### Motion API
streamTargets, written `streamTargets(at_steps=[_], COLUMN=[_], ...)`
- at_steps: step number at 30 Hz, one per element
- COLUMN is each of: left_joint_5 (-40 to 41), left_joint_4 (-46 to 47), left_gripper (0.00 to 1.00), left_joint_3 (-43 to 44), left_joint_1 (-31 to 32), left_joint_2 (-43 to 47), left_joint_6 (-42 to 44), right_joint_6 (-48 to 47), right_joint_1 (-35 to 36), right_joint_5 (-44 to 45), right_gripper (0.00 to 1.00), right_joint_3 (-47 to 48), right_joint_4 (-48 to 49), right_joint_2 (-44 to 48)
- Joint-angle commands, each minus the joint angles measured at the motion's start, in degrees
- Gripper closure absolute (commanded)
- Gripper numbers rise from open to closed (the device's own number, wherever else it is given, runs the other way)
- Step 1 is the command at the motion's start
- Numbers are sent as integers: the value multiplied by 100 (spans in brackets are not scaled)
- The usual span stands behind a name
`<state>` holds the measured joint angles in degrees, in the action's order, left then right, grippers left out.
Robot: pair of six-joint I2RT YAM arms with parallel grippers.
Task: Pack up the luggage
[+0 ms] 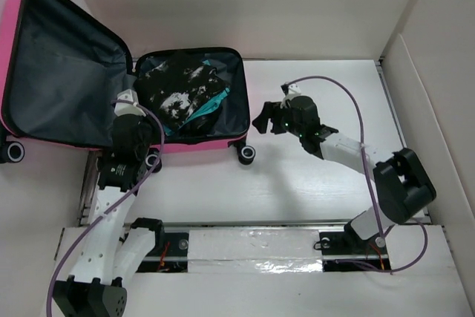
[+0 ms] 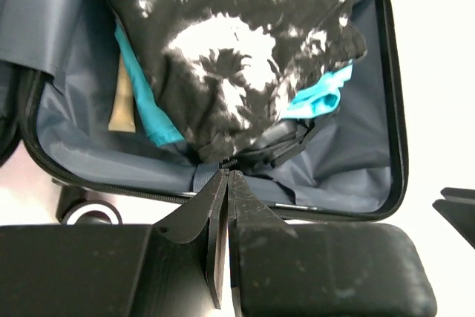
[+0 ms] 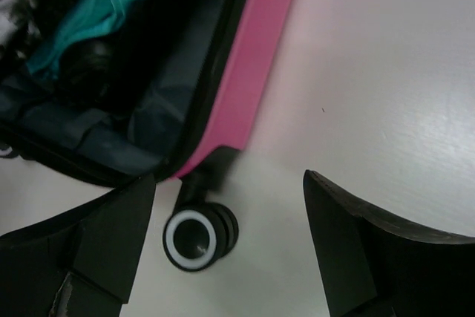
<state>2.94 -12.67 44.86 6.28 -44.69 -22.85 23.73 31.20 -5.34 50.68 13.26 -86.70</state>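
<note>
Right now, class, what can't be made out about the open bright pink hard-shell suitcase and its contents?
- Left wrist: the black-and-white patterned garment covers most of a flat tan item; unidentifiable.
- Top external: the frame edge cuts off the lid's left side.
- Right wrist: the suitcase interior is dark and blurred.

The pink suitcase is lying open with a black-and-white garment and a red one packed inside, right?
Not quite. The second one is a teal garment, not red; the left wrist view shows it under the black-and-white garment inside the open pink suitcase.
</note>
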Motion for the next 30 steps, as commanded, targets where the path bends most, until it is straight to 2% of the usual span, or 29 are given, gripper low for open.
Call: streamTargets(at_steps=[1, 4, 6, 9, 11, 14, 17, 18, 19, 22, 24, 26, 27, 28, 30], left_joint_5=[328, 1557, 2163, 2893, 3325, 3845, 4038, 4187, 4302, 4923, 5320, 5463, 5489, 5681, 5526], left_joint_4=[-51, -429, -675, -1096, -1447, -1799, -2081, -2117, -2161, -2819, -3294, -2849, -2864, -2951, -3075], left_gripper=[100, 100, 69, 31, 22, 22, 26, 27, 28, 31, 35, 34, 33, 33, 34], left_joint_3=[418, 453, 445, 480, 462, 357, 295, 295, 339, 575, 646, 506, 506, 610, 804], left_joint_1=[-13, 39, 40, 40, -21, -83, -206, -207, -207, -207, -207, -207, -207, -294, -969], left_joint_2=[144, 555, 750, 804, 585, 356, 627, 750, 942, 980, 936, 849, 665, 106, -424], left_joint_6=[-79, -368, -631, -914, -1116, -1387, -1756, -1767, -1732, -1933, -2308, -1961, -2108, -2266, -2207], right_joint_6=[264, 159, 45, -236, -533, -641, -492, -492, -483, -439, -448, -465, -448, -448, -430], right_joint_1=[35, 184, 185, 185, 185, 237, 342, 343, 395, 396, 396, 396, 335, 334, 334], right_joint_5=[-326, -301, -195, -309, -423, -397, -485, -468, -398, -449, -503, -529, -590, -747, -810], right_gripper=[14, 14, 14, 13, 13, 16, 29, 48, 58, 73, 77, 77, 80, 82, 87], right_joint_3=[758, 1049, 1085, 1295, 1688, 1911, 1858, 1832, 1841, 1814, 1797, 1674, 1639, 1612, 1525], right_joint_4=[529, 397, 388, 187, -215, -377, -158, -131, -122, -34, -16, 71, 107, 124, 177], right_joint_2=[-443, -682, -682, -787, -1120, -1525, -1710, -1754, -1780, -1921, -1965, -1939, -1939, -1921, -1895])
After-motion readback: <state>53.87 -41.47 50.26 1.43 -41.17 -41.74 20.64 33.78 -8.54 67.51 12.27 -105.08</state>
